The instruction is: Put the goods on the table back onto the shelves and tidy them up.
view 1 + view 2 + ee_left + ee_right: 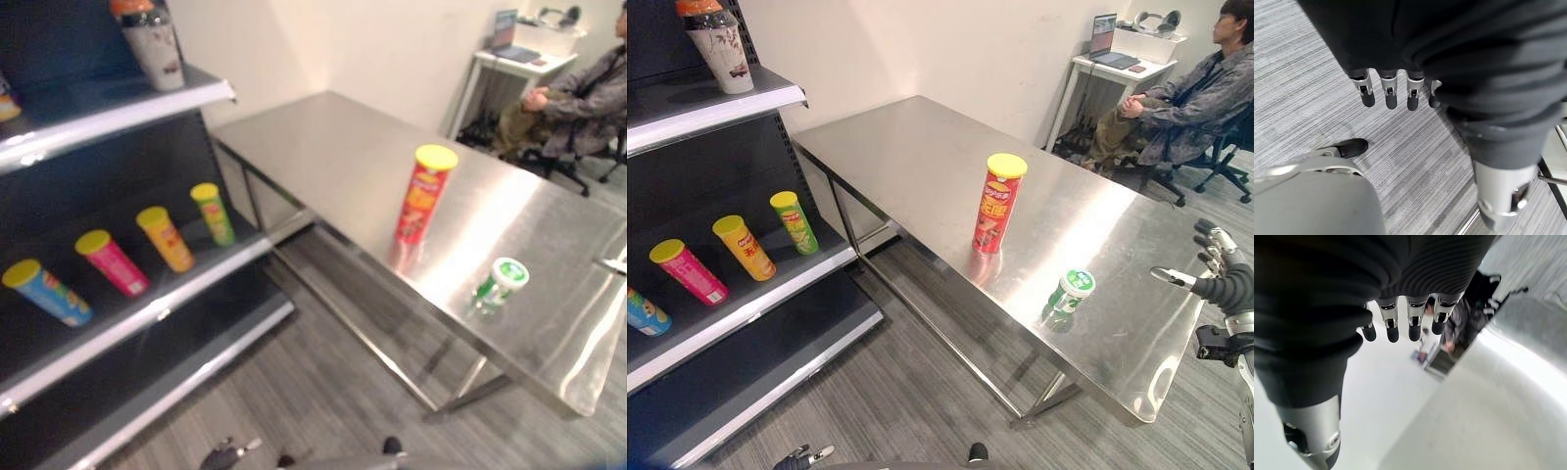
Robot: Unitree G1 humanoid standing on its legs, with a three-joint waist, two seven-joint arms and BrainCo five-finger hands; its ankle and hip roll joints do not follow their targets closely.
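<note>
The left hand (pixel 1396 88) is hung empty, fingers relaxed, over the floor; the right hand (pixel 1213 279), spread, is raised beside the table (pixel 921 157); the red can (pixel 997 204) and green cup (pixel 1071 291) are unshelved.

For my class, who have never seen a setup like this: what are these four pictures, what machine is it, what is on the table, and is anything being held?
This is a humanoid robot with two arms ending in silver, dark-tipped fingered hands. Two pictures come from a stereo camera on its head, looking down at the scene. The other two come from cameras on its wrists, looking along each hand.

On the steel table stand a tall red crisp tube with a yellow lid and a small green-and-white cup. The dark shelf unit beside the table already holds several colourful tubes with yellow lids. A seated person is in the background.

Nothing is held. The left hand hangs over the grey floor, fingers relaxed; the right hand hovers open at the table's edge.
</note>
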